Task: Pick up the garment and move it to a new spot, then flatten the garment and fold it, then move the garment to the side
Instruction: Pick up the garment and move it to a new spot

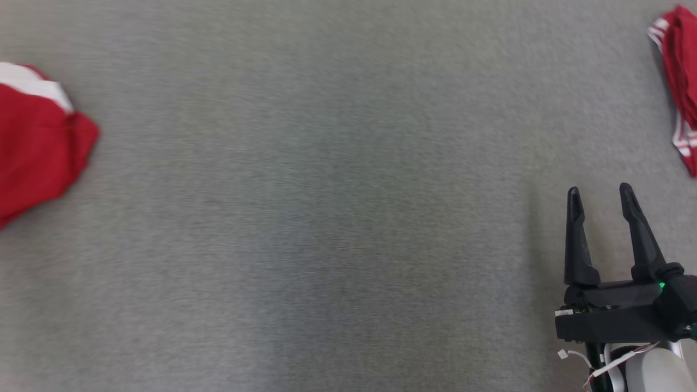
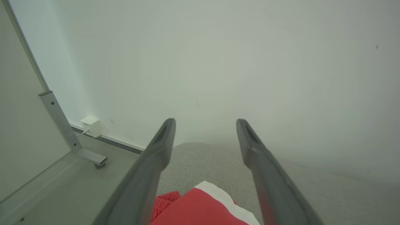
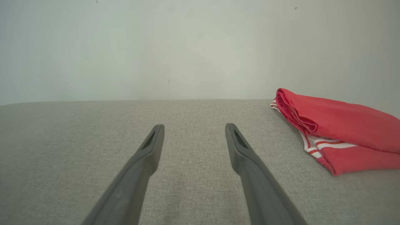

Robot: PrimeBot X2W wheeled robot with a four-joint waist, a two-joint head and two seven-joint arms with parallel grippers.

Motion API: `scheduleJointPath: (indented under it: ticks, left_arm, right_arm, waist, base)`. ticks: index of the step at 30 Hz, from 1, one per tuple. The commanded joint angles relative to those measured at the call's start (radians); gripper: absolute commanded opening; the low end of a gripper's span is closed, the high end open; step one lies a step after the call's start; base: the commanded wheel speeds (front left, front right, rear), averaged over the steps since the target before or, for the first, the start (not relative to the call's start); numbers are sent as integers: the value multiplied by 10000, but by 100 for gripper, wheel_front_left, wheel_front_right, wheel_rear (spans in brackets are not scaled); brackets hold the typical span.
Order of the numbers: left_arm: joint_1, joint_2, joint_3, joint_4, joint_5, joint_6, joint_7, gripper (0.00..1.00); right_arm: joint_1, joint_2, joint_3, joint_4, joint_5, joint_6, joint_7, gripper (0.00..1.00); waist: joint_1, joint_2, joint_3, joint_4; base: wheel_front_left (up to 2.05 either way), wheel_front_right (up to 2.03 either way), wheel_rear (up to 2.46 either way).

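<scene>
The left gripper (image 2: 205,121) and right gripper (image 1: 599,189) gaped empty — one red garment (image 1: 680,65) lay folded far right; a second garment (image 1: 38,147), far left, seemingly awaited pickup.

No text, label, brand, number or sign is legible in any view

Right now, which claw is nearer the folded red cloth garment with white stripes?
Right. The folded red garment lies just ahead-right of the right claw. The left claw hangs over the other, white-banded red garment across the grey fabric surface.
</scene>
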Motion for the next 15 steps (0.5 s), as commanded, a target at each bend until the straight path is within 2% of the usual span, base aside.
scheduleJointPath:
  ticks: [1,9,15]
  left_arm:
    - [-186,191,-29,287,28,-34,164,100]
    - [-609,723,-345,2450,-28,-108,1821,100]
    - [-549,804,-507,4075,-77,10,3042,100]
  right_arm:
    - [-91,75,-44,-96,-86,-30,16,100]
    - [26,87,-273,-327,-137,-30,133,100]
    - [54,84,-161,-431,-229,-30,272,100]
  waist:
    - [-2,-3,1076,-1111]
    - [-2,-3,1257,-1308]
    - [-2,-3,1077,-1230]
  base:
    - [0,0,0]
    - [0,0,0]
    - [0,0,0]
